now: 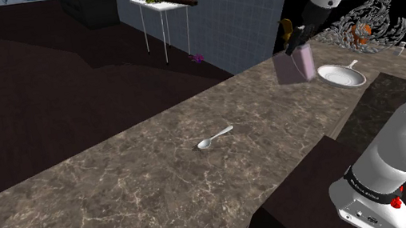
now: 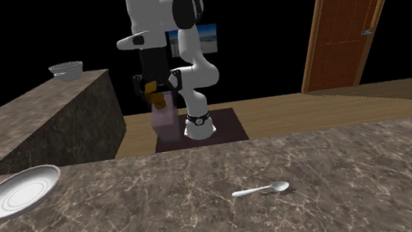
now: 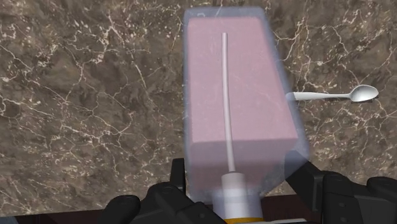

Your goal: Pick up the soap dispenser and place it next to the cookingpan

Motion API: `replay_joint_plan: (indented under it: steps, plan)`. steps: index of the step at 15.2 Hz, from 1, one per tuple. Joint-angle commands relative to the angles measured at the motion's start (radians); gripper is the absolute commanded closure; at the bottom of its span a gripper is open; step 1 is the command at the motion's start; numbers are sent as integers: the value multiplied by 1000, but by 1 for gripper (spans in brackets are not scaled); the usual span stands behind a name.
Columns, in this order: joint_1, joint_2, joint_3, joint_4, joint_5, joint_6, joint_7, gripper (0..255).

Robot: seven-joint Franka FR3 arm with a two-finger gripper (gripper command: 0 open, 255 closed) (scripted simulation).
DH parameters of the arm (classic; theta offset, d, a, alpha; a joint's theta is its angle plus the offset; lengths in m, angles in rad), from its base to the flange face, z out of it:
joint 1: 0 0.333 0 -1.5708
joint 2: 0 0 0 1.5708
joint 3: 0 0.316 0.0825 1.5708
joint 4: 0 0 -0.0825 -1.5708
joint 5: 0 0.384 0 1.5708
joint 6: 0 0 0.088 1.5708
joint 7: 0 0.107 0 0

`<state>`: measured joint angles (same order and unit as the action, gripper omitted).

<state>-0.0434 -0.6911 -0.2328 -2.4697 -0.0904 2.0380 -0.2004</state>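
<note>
The soap dispenser [image 1: 296, 65] is a clear box of pink liquid with an orange pump top. My gripper [image 1: 295, 40] is shut on its upper end and holds it slightly tilted above the marble counter [image 1: 124, 200]. Close beside it, towards the shoulder view's right, a white pan [image 1: 341, 75] lies on the counter. In the wrist view the dispenser [image 3: 235, 108] hangs between the black fingers [image 3: 168, 198], its tube showing inside. In the second exterior view the dispenser [image 2: 163, 117] hangs under the gripper [image 2: 160, 94], and the pan [image 2: 19, 191] lies at the near left.
A white spoon [image 1: 214, 138] lies mid-counter, also seen as the spoon [image 2: 261, 189] and the spoon [image 3: 337, 95]. A bowl [image 2: 66, 69] sits on a raised ledge. A small white table [image 1: 159, 10] stands beyond the counter. The arm's stand [image 1: 382, 198] is at the lower right.
</note>
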Motion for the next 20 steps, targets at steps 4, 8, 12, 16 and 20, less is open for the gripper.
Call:
replay_joint_plan:
  steps: [4, 8, 12, 16, 20]
  plan:
    - [3, 4, 5, 70, 5, -66, 0, 255]
    - [6, 9, 10, 127, 9, -118, 1, 255]
    - [10, 18, 14, 187, 14, -169, 2, 255]
    - [0, 34, -28, 227, 3, -192, -47, 255]
    - [-18, 70, -119, 272, -17, -196, -147, 255]
